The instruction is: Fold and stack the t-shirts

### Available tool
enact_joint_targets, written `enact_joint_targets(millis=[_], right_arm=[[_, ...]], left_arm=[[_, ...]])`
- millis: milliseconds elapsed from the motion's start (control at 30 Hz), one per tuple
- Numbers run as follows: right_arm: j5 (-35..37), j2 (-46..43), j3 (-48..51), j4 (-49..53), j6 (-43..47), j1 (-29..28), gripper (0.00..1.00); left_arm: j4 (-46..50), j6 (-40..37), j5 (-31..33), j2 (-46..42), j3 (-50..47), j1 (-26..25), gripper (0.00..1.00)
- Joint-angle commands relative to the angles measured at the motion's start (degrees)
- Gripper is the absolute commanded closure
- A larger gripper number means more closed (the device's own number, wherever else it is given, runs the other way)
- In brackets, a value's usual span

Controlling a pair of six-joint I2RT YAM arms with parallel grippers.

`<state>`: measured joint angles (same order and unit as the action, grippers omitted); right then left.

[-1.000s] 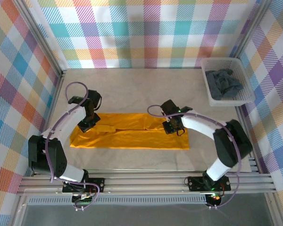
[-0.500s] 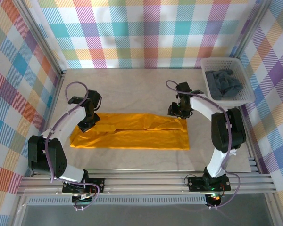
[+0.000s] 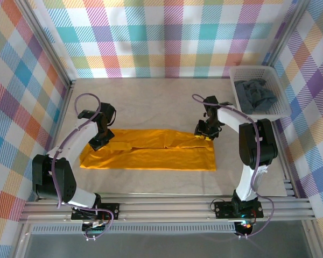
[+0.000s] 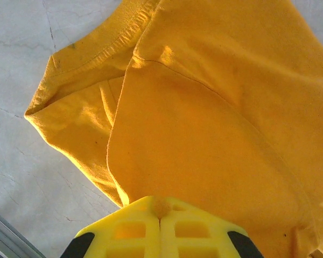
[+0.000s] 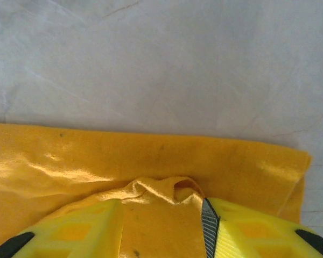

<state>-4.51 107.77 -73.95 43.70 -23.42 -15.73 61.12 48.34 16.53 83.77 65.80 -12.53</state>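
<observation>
One mustard t-shirt [image 3: 151,153] lies lengthwise left-to-right.

The mustard-orange t-shirt [image 4: 215,107] covers most of the view, lying in overlapping layers on the pale, faintly cracked table [image 4: 21,48]. A stitched hem [image 4: 105,45] runs along its upper left edge, and below it a rounded fold of cloth [image 4: 70,123] bulges out toward the left. At the bottom, the left gripper [image 4: 160,212] has its two yellow fingers pressed together, with nothing caught at their meeting line. A strip of metal rail [image 4: 2,239] crosses the lower left corner.
</observation>
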Motion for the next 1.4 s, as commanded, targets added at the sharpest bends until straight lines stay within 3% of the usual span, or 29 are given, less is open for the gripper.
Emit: enact_joint_targets(millis=[0,100,267,367,933,1367], right_arm=[[3.77,0.04,-0.09,-0.55,6.14,-0.18,0.57],[4.98,-0.60,-0.65,-2.51,10.22,-0.17,0.57],[-1.54,0.66,-1.26,-5.10,17.78,-0.59,0.61],[-1.54,1.43,-1.26,-4.74,19.61,-0.61,0.64],[-0.44,1.19,0.29,-3.02,19.09,-1.21,0.74],[1.88,-0.28,2.41,-2.74,19.20,-1.18,0.72]], left_arm=[[0.05,-0.88,0.01,0.50,0.62,-0.82,1.00],[-0.15,-0.88,-0.03,0.58,0.64,-0.82,1.00],[-0.04,-0.83,-0.01,1.04,0.84,-0.82,1.00],[0.14,-0.80,0.04,0.87,1.08,-0.82,1.00],[0.05,-0.77,0.01,1.45,1.34,-0.83,1.00],[-0.03,-0.71,-0.11,1.75,1.70,-0.82,1.00]])
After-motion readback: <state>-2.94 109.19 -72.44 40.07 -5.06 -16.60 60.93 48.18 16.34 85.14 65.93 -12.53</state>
